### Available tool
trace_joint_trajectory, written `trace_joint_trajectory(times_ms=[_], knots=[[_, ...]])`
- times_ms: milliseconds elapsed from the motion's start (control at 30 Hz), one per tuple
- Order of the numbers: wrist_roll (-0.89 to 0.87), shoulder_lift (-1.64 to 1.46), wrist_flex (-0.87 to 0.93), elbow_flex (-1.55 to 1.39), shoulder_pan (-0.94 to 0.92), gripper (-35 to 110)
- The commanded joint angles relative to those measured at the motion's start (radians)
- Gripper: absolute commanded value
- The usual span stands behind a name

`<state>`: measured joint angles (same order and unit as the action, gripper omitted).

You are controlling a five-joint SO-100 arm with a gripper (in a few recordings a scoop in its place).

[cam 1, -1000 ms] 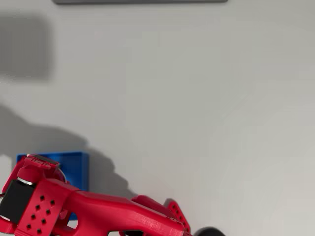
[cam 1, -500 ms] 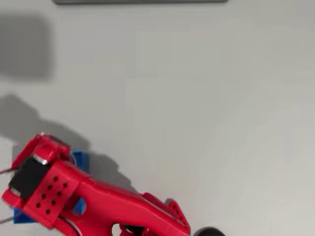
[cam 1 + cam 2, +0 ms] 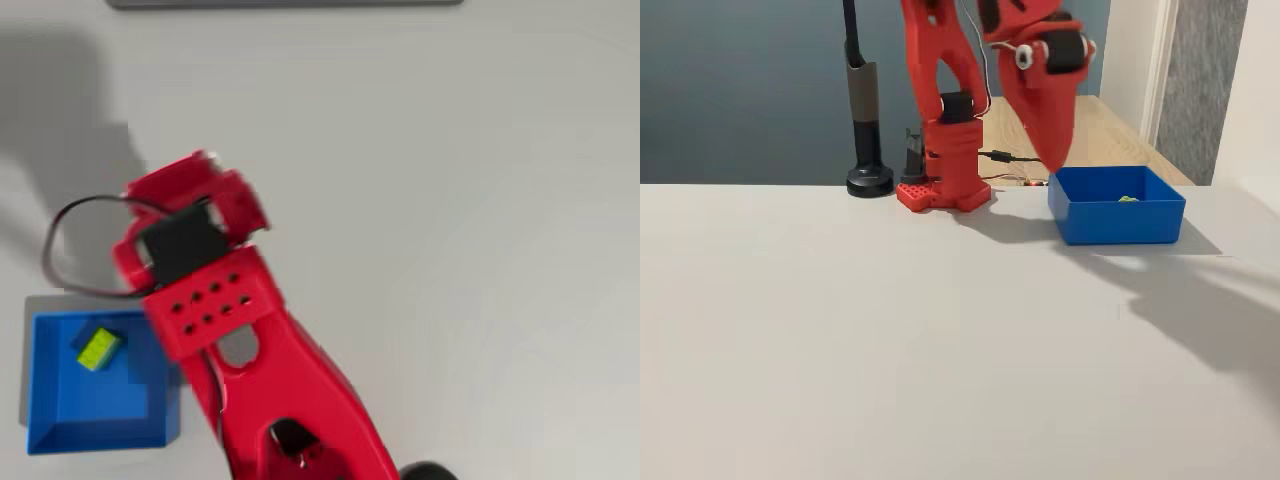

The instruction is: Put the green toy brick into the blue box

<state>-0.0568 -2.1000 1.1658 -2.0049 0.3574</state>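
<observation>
The green toy brick (image 3: 97, 348) lies inside the blue box (image 3: 90, 437), near its upper left corner in the overhead view. In the fixed view a sliver of the brick (image 3: 1128, 199) shows above the rim of the box (image 3: 1115, 223). My gripper (image 3: 1051, 160) hangs point down just left of the box and above its rim. Its fingers are drawn together to a tip with nothing between them. From overhead, the red wrist (image 3: 190, 215) sits above and to the right of the box, hiding the fingertips.
The arm's red base (image 3: 940, 190) stands behind the box, with a black post on a round foot (image 3: 868, 150) to its left. A black cable (image 3: 55, 245) loops beside the wrist. A dark strip (image 3: 285, 3) lies at the table's far edge.
The arm has lifted off the blue box and swung up and to the right in the overhead view. The box is uncovered and the green brick now lies in it.
</observation>
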Motion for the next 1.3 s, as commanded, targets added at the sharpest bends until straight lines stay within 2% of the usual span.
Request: trace_joint_trajectory(times_ms=[0, 300, 600, 1267], knots=[[0.005, -0.049, 0.006, 0.06, -0.135, 0], [0.008, -0.061, -0.028, -0.015, -0.325, 0], [-0.009, -0.083, -0.063, -0.086, -0.414, 0], [0.066, -0.802, -0.176, -0.713, -0.387, 0]])
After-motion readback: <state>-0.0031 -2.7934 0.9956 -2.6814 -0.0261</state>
